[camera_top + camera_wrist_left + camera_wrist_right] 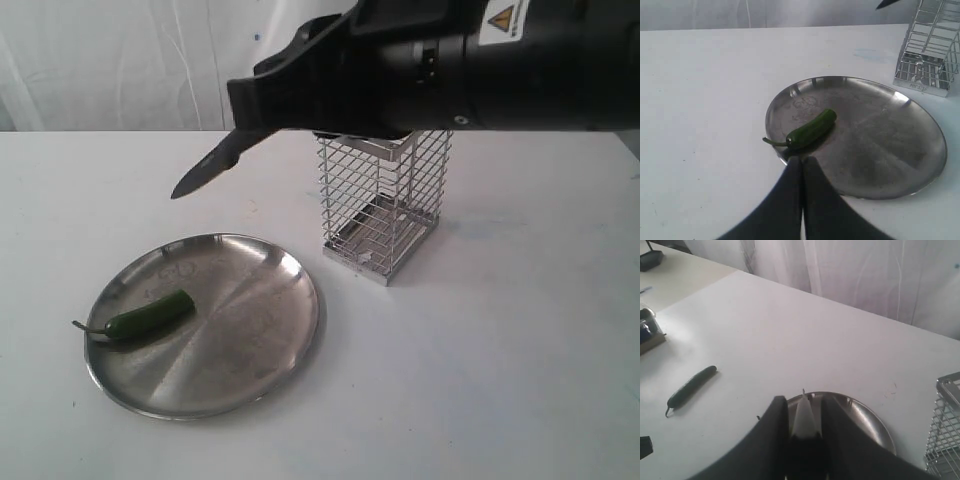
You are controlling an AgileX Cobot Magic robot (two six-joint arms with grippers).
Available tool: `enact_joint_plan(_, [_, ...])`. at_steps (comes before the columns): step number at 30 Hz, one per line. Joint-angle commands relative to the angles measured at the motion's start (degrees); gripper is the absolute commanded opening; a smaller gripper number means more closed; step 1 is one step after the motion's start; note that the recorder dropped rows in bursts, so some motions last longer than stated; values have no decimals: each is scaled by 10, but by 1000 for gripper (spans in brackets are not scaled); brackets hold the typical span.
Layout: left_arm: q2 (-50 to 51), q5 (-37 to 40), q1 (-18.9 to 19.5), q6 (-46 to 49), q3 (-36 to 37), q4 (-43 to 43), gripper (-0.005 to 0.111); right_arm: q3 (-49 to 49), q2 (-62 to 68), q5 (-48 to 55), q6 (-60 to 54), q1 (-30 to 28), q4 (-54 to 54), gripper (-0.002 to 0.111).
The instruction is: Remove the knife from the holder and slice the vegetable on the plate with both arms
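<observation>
While the knife (205,170) hangs in the air above the table (500,350), its black blade slanting down toward the plate (270,330), its handle is clamped between the fingers of the right gripper (255,115), which reaches across the top of the holder (385,200). The vegetable (150,315) lies whole on the plate's left part, stem toward the rim. The wire holder stands upright just beside the plate. The left gripper (801,162) has its fingers pressed together on nothing, tips well away from the stem.
</observation>
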Motion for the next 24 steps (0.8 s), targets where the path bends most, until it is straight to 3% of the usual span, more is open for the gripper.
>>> enact_joint_plan(1, [-3,2,-1,-5,4,-2,0,11,4,-34,-7,7,-3,0])
enact_joint_plan(19, [-3,1,-1,-5,4,-2,0,13,4,-25,-7,7,-2,0])
enact_joint_plan(24, [-3,-62,-1,-42,4,-55,0,13,4,-26,-7,7,4,0])
